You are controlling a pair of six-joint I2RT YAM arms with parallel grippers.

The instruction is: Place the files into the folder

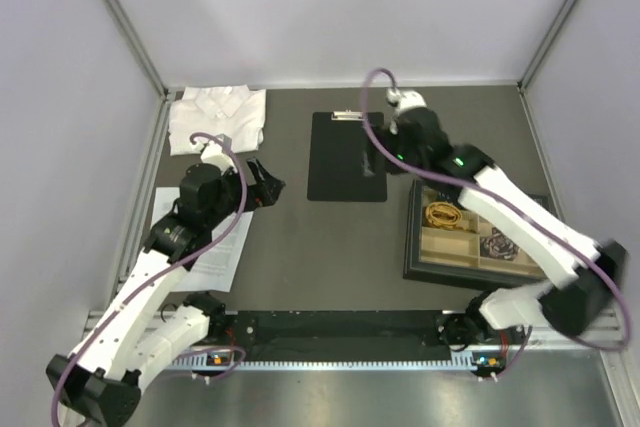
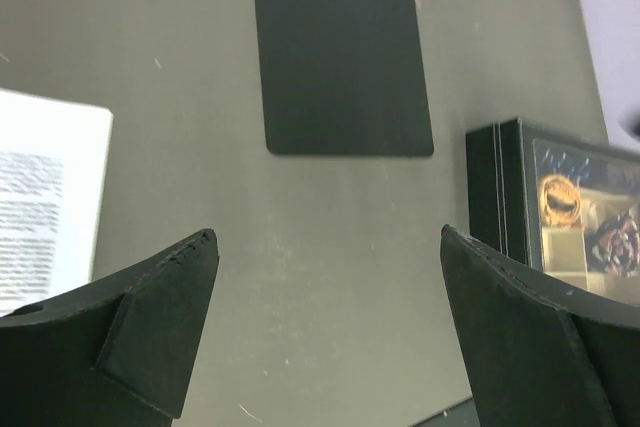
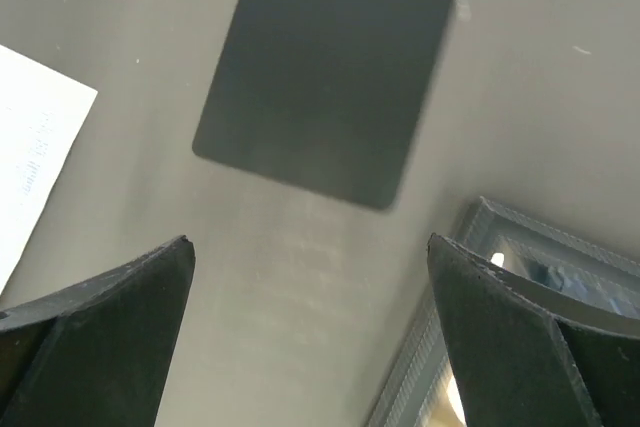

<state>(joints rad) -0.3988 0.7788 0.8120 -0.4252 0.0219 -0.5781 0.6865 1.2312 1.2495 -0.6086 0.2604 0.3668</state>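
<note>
The folder is a flat black board lying at the table's middle back, with its silver clip at the far edge. It also shows in the left wrist view and the right wrist view. The files are white printed sheets at the left, partly hidden under my left arm. They also show in the left wrist view and the right wrist view. My left gripper is open and empty over bare table, left of the folder. My right gripper is open and empty, held high by the folder's right edge.
A folded white shirt lies at the back left. A dark-framed compartment tray of small items stands at the right, also in the left wrist view and the right wrist view. Grey walls enclose the table.
</note>
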